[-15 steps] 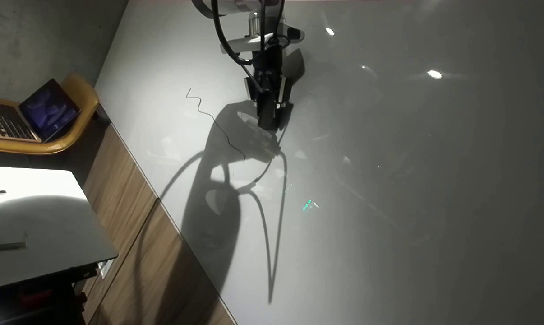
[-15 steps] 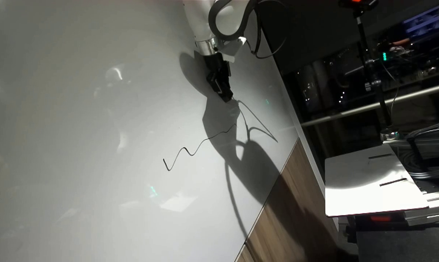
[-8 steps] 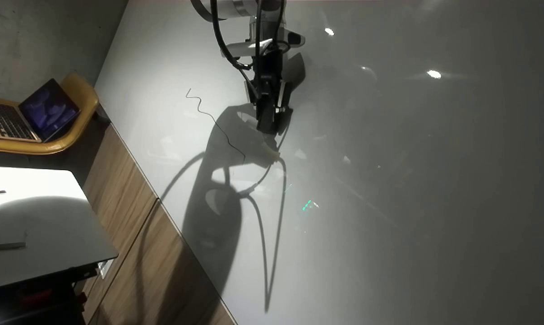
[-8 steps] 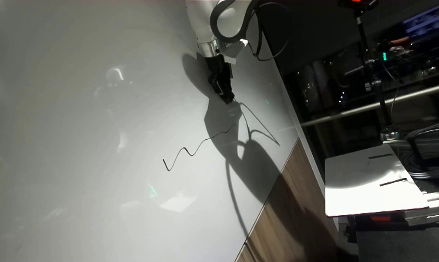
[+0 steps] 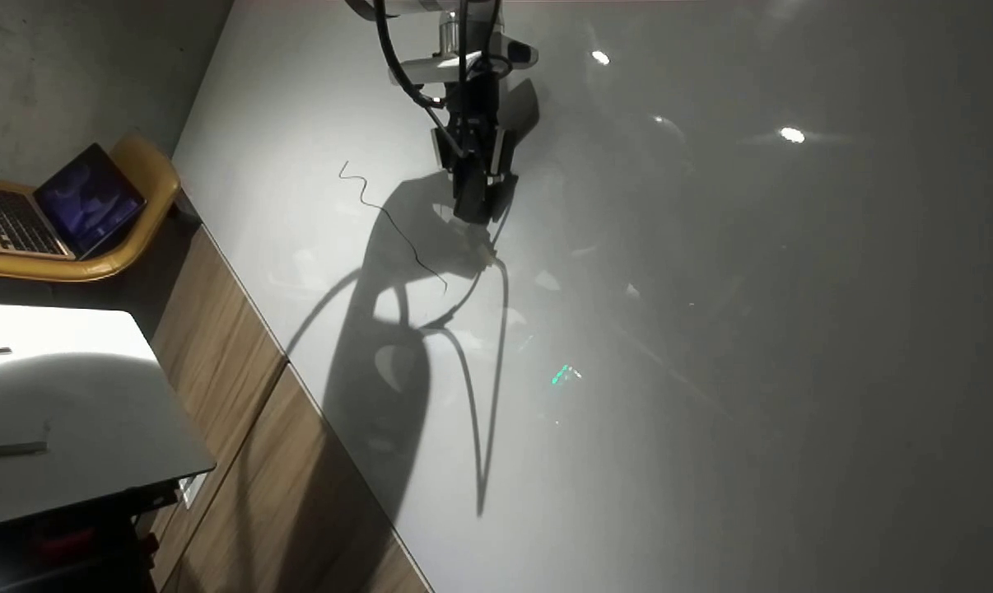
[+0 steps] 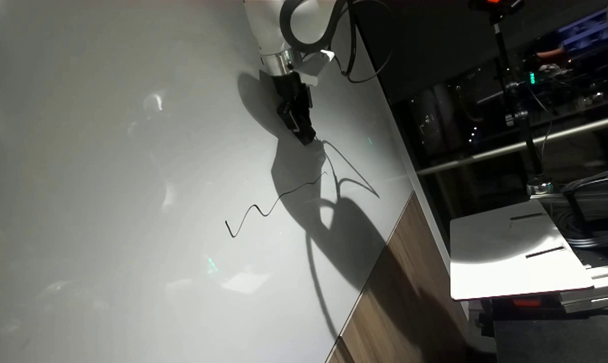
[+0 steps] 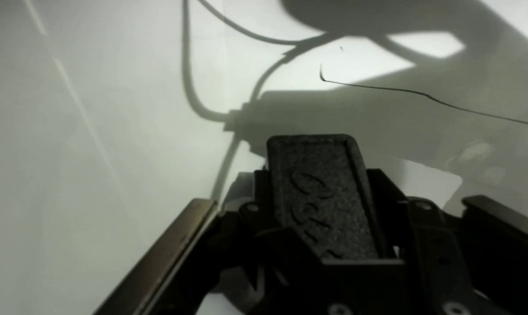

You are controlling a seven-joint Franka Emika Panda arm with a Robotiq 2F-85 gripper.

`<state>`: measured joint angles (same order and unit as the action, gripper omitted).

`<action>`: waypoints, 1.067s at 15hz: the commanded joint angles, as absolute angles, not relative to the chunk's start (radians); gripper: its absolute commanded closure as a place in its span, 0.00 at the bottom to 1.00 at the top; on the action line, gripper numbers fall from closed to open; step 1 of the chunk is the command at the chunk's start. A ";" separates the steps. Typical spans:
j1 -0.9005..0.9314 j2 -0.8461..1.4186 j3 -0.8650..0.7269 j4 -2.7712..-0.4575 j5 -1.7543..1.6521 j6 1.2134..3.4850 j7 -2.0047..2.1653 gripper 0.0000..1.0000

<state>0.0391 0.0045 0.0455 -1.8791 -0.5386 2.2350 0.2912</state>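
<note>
My gripper [image 5: 473, 165] is shut on a dark grey block [image 7: 321, 183] with raised lettering, which looks like a board eraser. The fingers clasp it on both sides, and its end sticks out past the fingertips. In an exterior view the gripper [image 6: 298, 113] is over a glossy white surface [image 6: 158, 161]. The arm's shadow falls beside it; contact between block and surface cannot be told. A thin black wavy line [image 5: 393, 222] runs on the surface, to one side of the block. It also shows in an exterior view [image 6: 265, 214] and in the wrist view [image 7: 421, 93].
Wood panelling [image 5: 216, 329] borders the white surface. A laptop [image 5: 93, 198] sits on a yellow chair [image 5: 155, 177]. A white panel with dark slots [image 6: 510, 257] stands beyond the edge. A camera stand [image 6: 523, 121] and coiled cables [image 6: 581, 222] are behind it.
The gripper with the block first shifted slightly down in both exterior views, then moved left, and up in an exterior view. Its shadow moved with it. The wavy line looks the same.
</note>
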 commanded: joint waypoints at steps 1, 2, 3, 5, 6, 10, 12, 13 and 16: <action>0.071 0.073 0.074 -1.732 -0.568 2.266 0.290 0.68; 0.074 0.073 0.077 -1.717 -0.575 2.251 0.278 0.68; 0.078 0.073 0.079 -1.703 -0.586 2.236 0.271 0.68; 0.087 0.072 0.088 -1.671 -0.610 2.201 0.255 0.68; 0.092 0.072 0.093 -1.660 -0.618 2.187 0.249 0.68; 0.096 0.092 0.093 -1.690 -0.625 2.197 0.261 0.68; 0.085 0.100 0.082 -1.727 -0.617 2.225 0.270 0.68; 0.081 0.095 0.078 -1.745 -0.614 2.237 0.272 0.68; 0.068 0.084 0.068 -1.776 -0.599 2.277 0.268 0.68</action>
